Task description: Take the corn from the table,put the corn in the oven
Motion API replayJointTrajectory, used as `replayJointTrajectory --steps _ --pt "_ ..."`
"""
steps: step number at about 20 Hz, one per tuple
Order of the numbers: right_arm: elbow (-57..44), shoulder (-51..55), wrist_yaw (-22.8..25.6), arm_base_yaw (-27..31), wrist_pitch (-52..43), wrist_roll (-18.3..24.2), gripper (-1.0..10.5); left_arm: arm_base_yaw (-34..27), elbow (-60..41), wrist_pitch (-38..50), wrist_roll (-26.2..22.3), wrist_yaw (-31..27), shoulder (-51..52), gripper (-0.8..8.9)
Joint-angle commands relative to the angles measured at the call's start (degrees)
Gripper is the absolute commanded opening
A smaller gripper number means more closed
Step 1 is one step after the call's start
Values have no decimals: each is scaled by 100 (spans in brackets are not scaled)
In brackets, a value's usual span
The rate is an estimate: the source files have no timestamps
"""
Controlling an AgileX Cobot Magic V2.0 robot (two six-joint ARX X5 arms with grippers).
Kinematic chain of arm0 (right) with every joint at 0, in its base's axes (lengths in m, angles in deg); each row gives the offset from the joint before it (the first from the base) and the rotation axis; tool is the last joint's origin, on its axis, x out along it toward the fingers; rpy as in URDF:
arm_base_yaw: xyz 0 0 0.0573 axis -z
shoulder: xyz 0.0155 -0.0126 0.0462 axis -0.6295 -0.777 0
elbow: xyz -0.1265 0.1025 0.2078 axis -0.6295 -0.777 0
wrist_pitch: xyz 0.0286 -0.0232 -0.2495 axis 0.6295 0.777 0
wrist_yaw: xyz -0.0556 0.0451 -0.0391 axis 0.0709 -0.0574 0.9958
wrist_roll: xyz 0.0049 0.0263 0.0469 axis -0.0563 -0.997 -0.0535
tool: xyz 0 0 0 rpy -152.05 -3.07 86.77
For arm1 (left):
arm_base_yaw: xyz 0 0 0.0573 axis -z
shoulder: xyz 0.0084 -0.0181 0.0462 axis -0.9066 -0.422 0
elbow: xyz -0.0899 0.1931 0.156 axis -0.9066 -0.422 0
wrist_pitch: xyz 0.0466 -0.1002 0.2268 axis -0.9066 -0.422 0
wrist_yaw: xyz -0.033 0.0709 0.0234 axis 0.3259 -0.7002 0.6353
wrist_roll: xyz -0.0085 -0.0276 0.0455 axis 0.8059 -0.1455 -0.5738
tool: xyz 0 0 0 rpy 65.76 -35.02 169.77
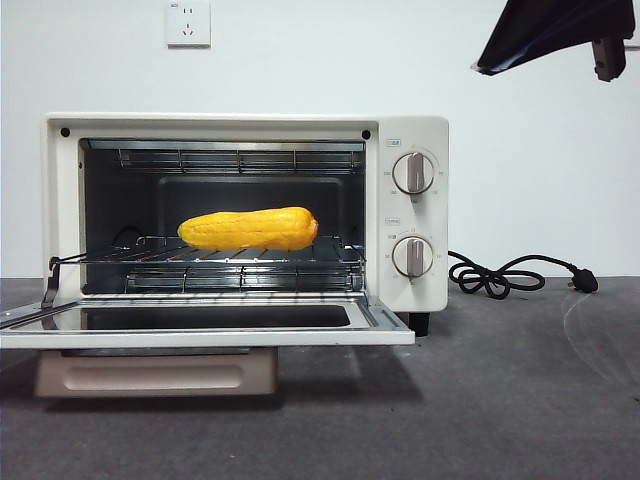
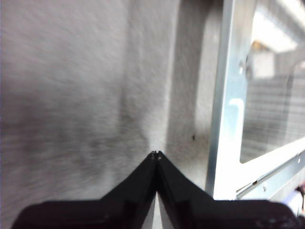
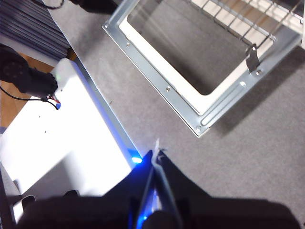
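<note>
The yellow-orange corn (image 1: 248, 229) lies lengthwise on the wire rack inside the cream-white oven (image 1: 405, 135). The oven's door (image 1: 200, 335) is folded down flat and open. No gripper touches the corn. My left gripper (image 2: 156, 155) is shut and empty, close over the grey table (image 2: 71, 95) beside the door's metal frame (image 2: 224, 119). My right gripper (image 3: 157, 152) is shut and empty, high above the table, looking down on the open door (image 3: 157, 78) and the rack's edge (image 3: 238, 19). A black arm tip (image 1: 560, 35) shows in the front view's top right corner.
The oven's black cord and plug (image 1: 500, 277) lie coiled on the table (image 1: 500, 400) right of the oven. A wall socket (image 1: 188, 22) sits above the oven. The white robot base (image 3: 62, 138) borders the table in the right wrist view.
</note>
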Motion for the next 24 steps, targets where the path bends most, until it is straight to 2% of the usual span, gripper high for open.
replayJointTrajectory --steps 1,7,12,14,18,24 --pt "2 -33 -55 7 -22 83 -10 168 -44 85 -50 -11 -125 -9" --pt "2 -33 -55 7 -22 87 -10 389 -44 155 -122 278 -507 -9" --pt "2 -33 -55 7 -22 83 -10 267 -44 417 -70 1550 -520 -9" --pt "2 -33 -55 7 -20 81 -9 223 -7 446 -20 1871 -520 -9" --pt "4 -33 -55 7 -17 79 -10 173 367 -33 -28 2105 -518 -8" --pt "2 -33 -52 7 -22 79 -10 190 1119 -525 -50 2118 -227 -8"
